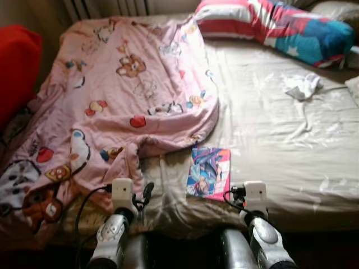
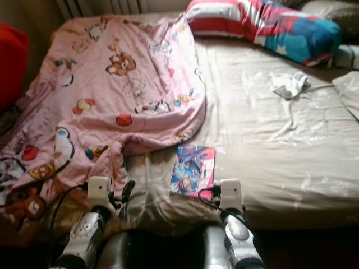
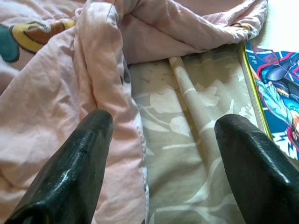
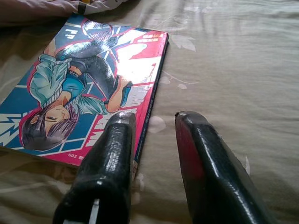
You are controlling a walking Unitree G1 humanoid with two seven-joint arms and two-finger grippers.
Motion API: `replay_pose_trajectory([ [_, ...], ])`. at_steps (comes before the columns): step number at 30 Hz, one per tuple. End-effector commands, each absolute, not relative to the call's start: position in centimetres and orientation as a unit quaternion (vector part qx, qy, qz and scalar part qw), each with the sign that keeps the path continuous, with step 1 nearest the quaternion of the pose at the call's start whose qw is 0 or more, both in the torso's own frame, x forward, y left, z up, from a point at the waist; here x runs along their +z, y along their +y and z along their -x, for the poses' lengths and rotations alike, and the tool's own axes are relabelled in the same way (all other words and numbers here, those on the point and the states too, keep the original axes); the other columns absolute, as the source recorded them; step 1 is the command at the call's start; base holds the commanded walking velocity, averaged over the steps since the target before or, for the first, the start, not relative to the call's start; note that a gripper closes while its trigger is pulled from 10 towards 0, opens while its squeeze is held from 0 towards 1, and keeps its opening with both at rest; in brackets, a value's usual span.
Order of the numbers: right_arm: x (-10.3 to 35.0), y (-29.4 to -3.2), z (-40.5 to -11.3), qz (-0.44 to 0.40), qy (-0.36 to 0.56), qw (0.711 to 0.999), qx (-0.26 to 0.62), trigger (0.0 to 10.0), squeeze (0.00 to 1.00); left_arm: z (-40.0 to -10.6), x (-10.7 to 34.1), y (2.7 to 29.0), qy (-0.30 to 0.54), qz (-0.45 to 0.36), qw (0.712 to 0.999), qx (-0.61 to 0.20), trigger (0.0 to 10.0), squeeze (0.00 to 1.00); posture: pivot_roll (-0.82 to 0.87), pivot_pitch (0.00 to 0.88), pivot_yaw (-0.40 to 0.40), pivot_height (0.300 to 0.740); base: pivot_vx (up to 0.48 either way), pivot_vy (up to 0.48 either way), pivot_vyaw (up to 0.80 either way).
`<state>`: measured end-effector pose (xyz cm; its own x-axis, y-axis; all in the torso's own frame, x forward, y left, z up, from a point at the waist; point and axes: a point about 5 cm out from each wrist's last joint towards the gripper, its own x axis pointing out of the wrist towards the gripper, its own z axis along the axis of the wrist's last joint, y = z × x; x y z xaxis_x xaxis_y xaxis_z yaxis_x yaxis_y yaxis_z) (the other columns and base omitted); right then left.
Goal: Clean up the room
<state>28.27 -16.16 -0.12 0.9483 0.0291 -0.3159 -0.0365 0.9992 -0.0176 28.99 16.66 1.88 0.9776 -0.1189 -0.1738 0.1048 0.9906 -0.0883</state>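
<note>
While we stood at the near edge of the bed (image 1: 291, 168), a thin comic book (image 1: 208, 172) lay flat on the beige sheet close to that edge, just beyond the lower hem of the pink blanket (image 1: 112, 95). Its glossy cover was blue and pink, with a drawn dark-haired figure on it. Its long axis ran from the near edge toward the far edge, tilted slightly.

Our left gripper (image 3: 159, 140) hung with its fingers spread wide and grasping nothing, one finger (image 3: 77, 168) over a fold of the blanket, the other over the bare sheet, with the book's edge just beside it. Our right gripper (image 4: 154, 140) had its fingers parted by a narrow gap, holding nothing, poised at the book's near corner beside its pink spine.

Our right wrist camera showed the cover drawing clearly, where the head cameras gave only a blur of colour. From the head we also saw a striped red, white and blue pillow (image 1: 275, 25) at the far edge and a crumpled white cloth (image 1: 302, 86) toward the right side, well apart from the book.
</note>
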Motion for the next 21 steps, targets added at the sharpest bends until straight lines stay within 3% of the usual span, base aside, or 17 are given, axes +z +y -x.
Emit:
replay_pose_trajectory([
  [1, -0.4, -16.1, -28.0, 0.009, 0.161, 0.987, 0.016, 10.0, 0.0, -28.6, 1.5, 16.9, 0.098, 0.045, 0.993, -0.051, 10.0, 0.0, -0.07, 0.213, 0.048, 0.598, 0.0, 0.0, 0.0],
  [15, 0.1, -15.1, -28.9, 0.003, 0.169, 0.985, 0.025, 10.0, 0.0, -29.4, 2.8, 16.8, 0.068, 0.044, 0.995, -0.064, 10.0, 0.0, -0.05, 0.232, 0.06, 0.598, 0.0, 0.0, 0.0],
  [21, 0.6, -15.0, -29.4, -0.001, 0.154, 0.988, 0.021, 10.0, 0.0, -29.8, 3.7, 16.9, 0.051, 0.043, 0.996, -0.067, 10.0, 0.0, -0.05, 0.241, 0.065, 0.573, 0.0, 0.0, 0.0],
])
